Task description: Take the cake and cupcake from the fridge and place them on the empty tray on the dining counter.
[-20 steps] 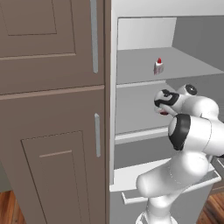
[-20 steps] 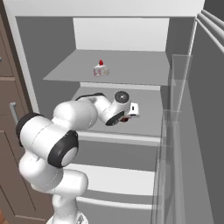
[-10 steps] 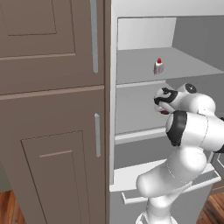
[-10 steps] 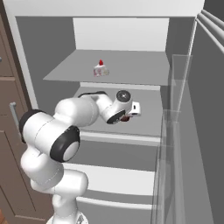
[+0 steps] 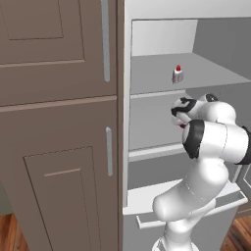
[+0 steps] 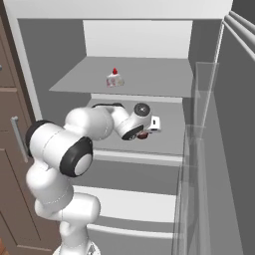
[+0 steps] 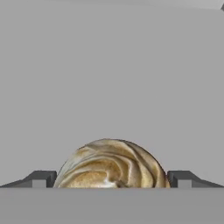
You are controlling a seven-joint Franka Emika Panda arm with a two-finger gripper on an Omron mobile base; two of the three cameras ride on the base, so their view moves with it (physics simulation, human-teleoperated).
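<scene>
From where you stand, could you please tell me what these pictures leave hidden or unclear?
- Cupcake: hand view, its lower half is cut off by the bottom edge; in the right base view the arm covers nearly all of it.
- Claw: open around the cupcake; contact unclear.
- Cake: too small for detail.

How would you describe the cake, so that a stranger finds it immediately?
Look inside the open fridge, on its upper grey shelf. The cake stands there alone: a tiny white slice with a red cherry on top, unlike the brown swirled cupcake one shelf lower.
</scene>
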